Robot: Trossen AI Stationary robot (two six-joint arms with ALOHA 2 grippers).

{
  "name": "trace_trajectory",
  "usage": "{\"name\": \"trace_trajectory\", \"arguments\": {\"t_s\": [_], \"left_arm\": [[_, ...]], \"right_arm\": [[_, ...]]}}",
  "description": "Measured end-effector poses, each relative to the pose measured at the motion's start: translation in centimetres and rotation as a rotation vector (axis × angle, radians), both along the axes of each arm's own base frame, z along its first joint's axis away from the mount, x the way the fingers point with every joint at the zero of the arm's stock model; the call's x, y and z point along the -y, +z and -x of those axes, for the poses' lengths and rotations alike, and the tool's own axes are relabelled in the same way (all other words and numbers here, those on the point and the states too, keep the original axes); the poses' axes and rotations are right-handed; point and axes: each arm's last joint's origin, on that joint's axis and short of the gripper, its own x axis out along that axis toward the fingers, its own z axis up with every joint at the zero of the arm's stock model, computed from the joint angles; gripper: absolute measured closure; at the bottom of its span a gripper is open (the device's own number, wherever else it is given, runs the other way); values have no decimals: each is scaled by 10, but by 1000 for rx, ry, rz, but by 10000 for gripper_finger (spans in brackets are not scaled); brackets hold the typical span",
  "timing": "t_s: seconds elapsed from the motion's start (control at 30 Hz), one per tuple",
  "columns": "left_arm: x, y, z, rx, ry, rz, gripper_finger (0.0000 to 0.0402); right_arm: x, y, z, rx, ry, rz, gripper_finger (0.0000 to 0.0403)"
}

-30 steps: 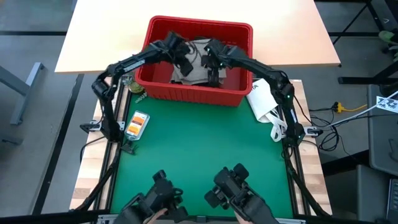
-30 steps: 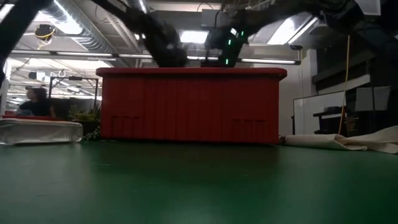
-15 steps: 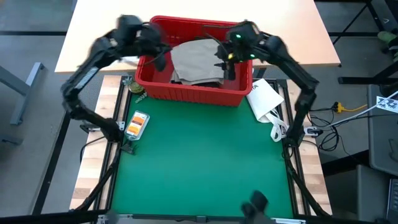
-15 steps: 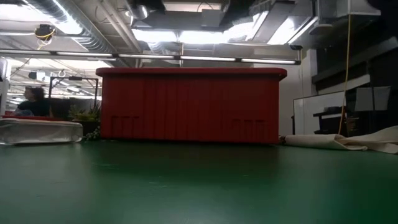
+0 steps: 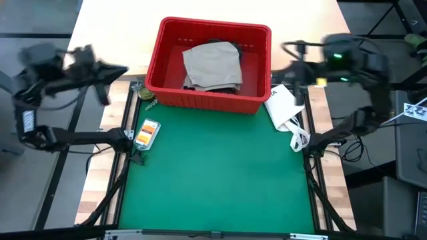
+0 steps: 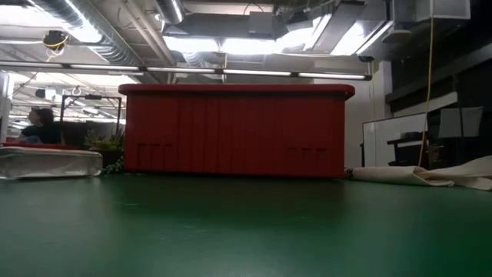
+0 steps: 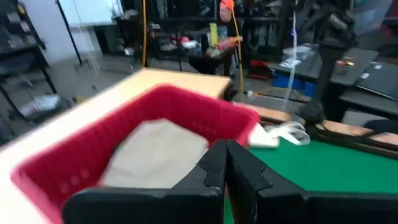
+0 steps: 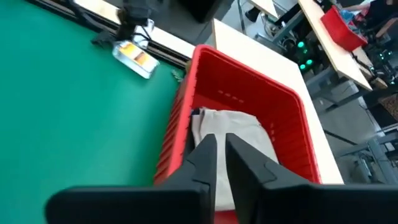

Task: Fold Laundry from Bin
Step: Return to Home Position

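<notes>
Folded and stowed, by the look of it: the laundry (image 5: 211,65) lying flat inside the bin (image 5: 207,100), tan piece topmost, darker cloth just showing beneath. Out beyond the bin's left side, the left gripper (image 7: 225,155), closed tight on nothing; out beyond the bin's right side, the right gripper (image 8: 219,146), likewise drawn all but together and empty. Little left to spoil, yet worth watching: on a low swing home, could clip the bin's rolled rim and shove it askew, jolting the stack and undoing the fold. Could also snag the white packet (image 5: 281,105) lying just beside the bin's right front corner and drag it across the green mat (image 5: 213,173) in front of the bin. Less likely to trouble the small orange packet (image 5: 147,131) near the bin's left front corner
</notes>
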Motion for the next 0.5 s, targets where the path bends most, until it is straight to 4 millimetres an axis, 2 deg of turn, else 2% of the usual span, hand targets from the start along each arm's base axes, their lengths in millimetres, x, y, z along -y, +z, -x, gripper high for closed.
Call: {"name": "trace_trajectory", "arguments": {"t_s": [0.13,0.27,0.37,0.5], "left_arm": [[27,-17,35,2,-62,78,400],[43,-42,49,48,-202,115,400],[45,-67,50,64,-274,123,400],[43,-106,45,109,-309,91,400]], "right_arm": [[-23,-6,33,-1,-15,-22,360],[-39,-35,43,43,-40,-34,359],[-46,-78,40,91,-5,-14,359],[-51,-152,31,222,44,0,359]]}}
